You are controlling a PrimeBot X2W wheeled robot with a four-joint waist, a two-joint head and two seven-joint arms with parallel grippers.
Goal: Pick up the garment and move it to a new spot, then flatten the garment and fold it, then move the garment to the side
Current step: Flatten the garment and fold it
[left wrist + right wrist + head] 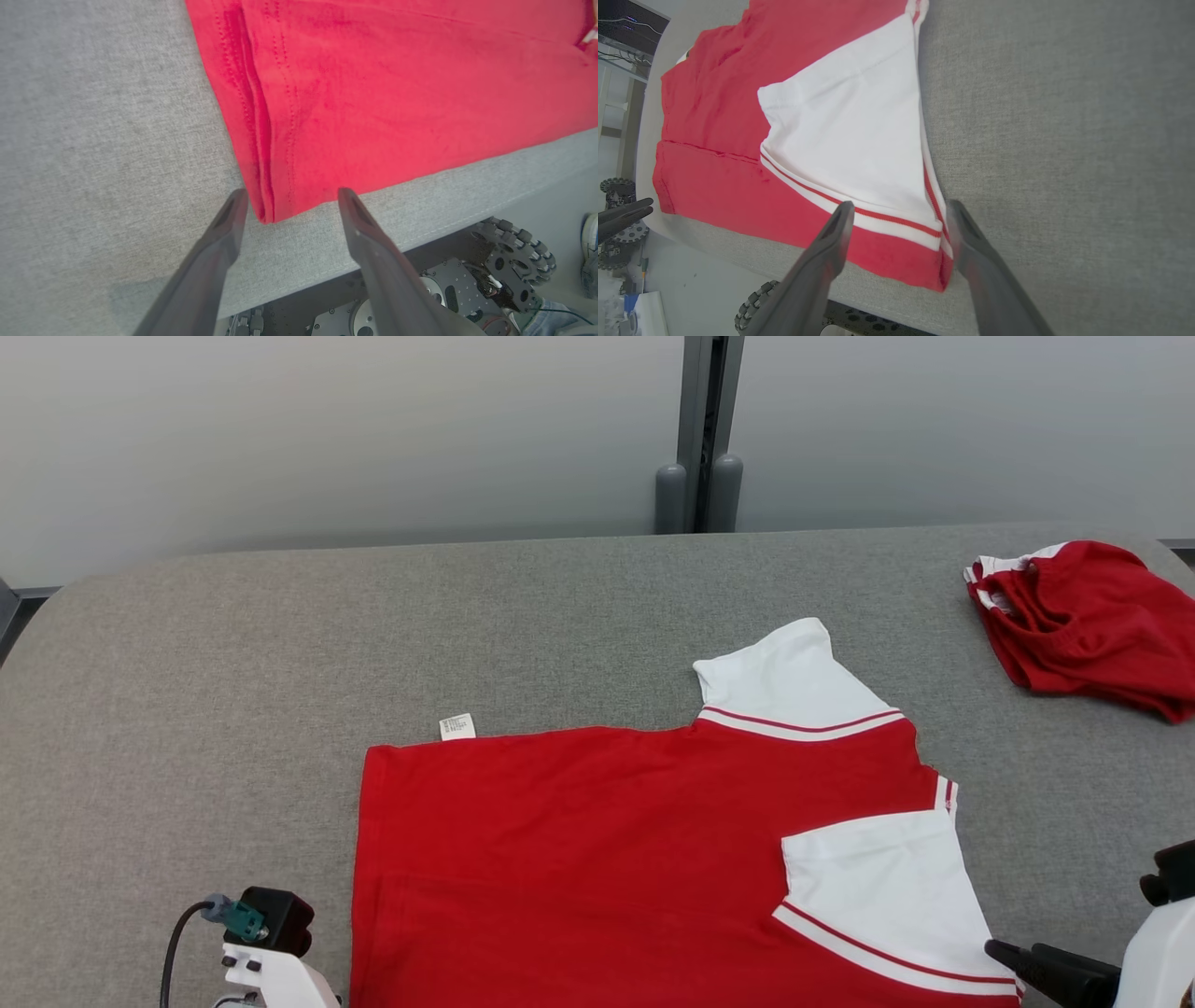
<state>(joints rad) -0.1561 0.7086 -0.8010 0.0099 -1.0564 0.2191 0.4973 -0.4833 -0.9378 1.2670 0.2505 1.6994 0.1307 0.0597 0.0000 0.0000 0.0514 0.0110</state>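
grey table (187,663) bears garment (607,849), near edge cut off.

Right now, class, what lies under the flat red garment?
The grey fabric table shows around the edges of the red garment, so the garment rests on it. Anything beneath the cloth itself is covered and cannot be seen.
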